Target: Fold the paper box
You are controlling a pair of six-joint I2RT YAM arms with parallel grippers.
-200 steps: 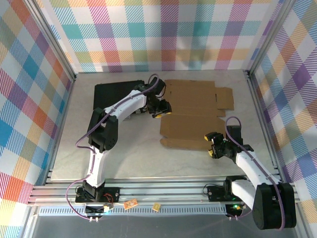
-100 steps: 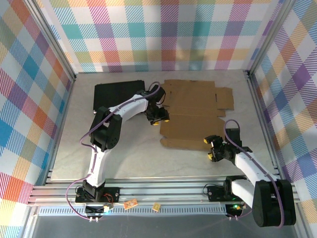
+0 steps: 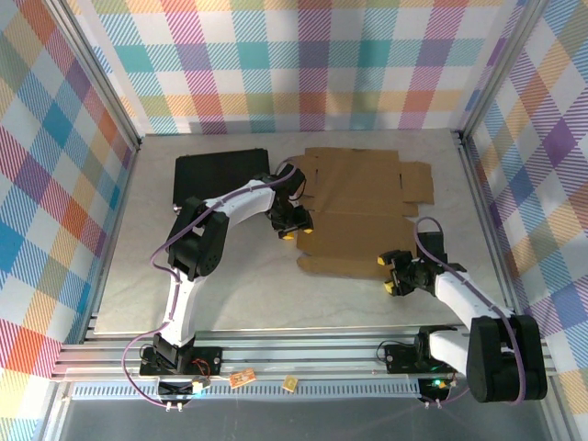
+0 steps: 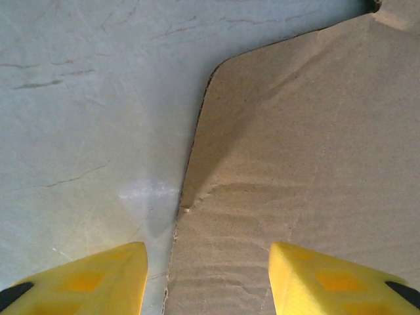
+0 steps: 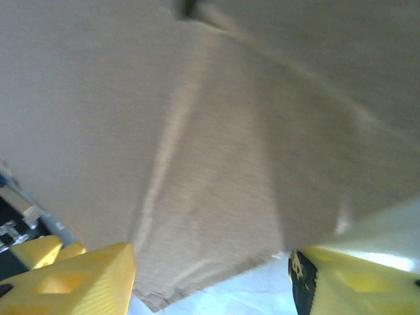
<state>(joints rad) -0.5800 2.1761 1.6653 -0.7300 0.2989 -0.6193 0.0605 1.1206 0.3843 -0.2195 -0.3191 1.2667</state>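
Observation:
The paper box (image 3: 358,197) is a flat brown cardboard sheet lying unfolded on the table, right of centre. My left gripper (image 3: 292,226) hangs low over its left edge. In the left wrist view that gripper (image 4: 207,279) is open, and the cardboard's (image 4: 302,164) edge runs between the two yellow fingers. My right gripper (image 3: 388,274) is at the sheet's near right corner. In the right wrist view it (image 5: 210,282) is open too, with the cardboard's (image 5: 197,131) near edge between its fingers and blurred.
A black rectangular case (image 3: 216,175) lies flat at the back left, just left of the left arm's wrist. Metal frame rails (image 3: 276,354) run along the near edge, and checked walls close in the other three sides.
My left gripper has come towards the near side along the cardboard's left edge. My right gripper has edged slightly left at the near corner, and its jaws have narrowed a little.

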